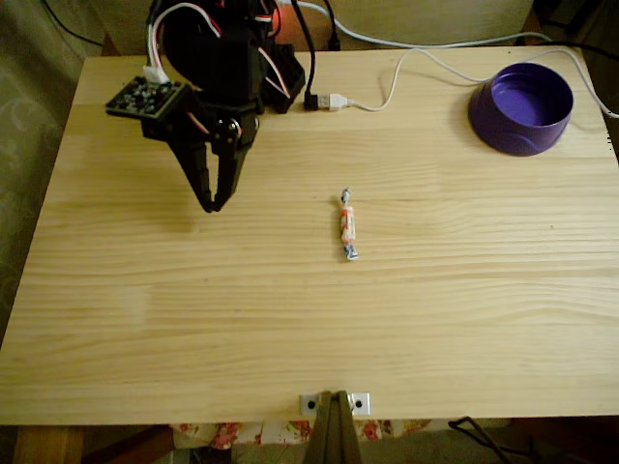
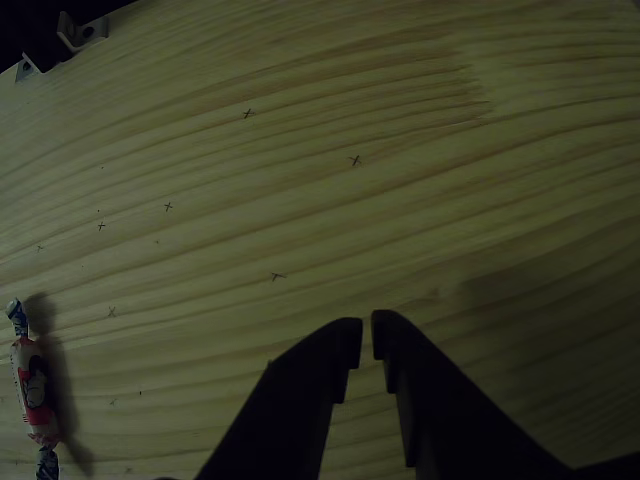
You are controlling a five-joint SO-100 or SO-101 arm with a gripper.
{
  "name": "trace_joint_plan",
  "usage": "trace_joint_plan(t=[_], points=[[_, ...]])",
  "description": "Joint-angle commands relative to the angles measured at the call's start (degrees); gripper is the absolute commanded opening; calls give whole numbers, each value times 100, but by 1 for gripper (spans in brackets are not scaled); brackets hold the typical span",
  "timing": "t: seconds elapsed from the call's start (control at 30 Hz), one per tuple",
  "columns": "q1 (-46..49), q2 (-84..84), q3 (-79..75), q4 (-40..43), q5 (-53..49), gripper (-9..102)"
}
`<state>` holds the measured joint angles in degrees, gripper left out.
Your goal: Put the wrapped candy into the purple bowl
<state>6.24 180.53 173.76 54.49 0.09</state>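
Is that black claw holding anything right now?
No, nothing. The claw is nearly closed and empty above bare table; the candy lies apart on the wood.

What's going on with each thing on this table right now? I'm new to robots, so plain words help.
gripper: fingers nearly shut, holding nothing, above bare wood.
wrapped candy: lying flat mid-table, untouched, right of the gripper in the fixed view.
purple bowl: upright at the far right corner, looks empty.
USB cable: white plug joined to a black connector near the arm's base.
table: bare pale wood.
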Motion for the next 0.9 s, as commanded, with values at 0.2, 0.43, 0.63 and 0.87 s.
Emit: trace_joint_plan(t=[0.2, 0.43, 0.63, 0.87], points=[[0, 35, -105, -167, 220, 1], [-44, 35, -105, -167, 158, 1], [-70, 35, -105, -167, 114, 1], [-105, 35, -105, -167, 88, 1]])
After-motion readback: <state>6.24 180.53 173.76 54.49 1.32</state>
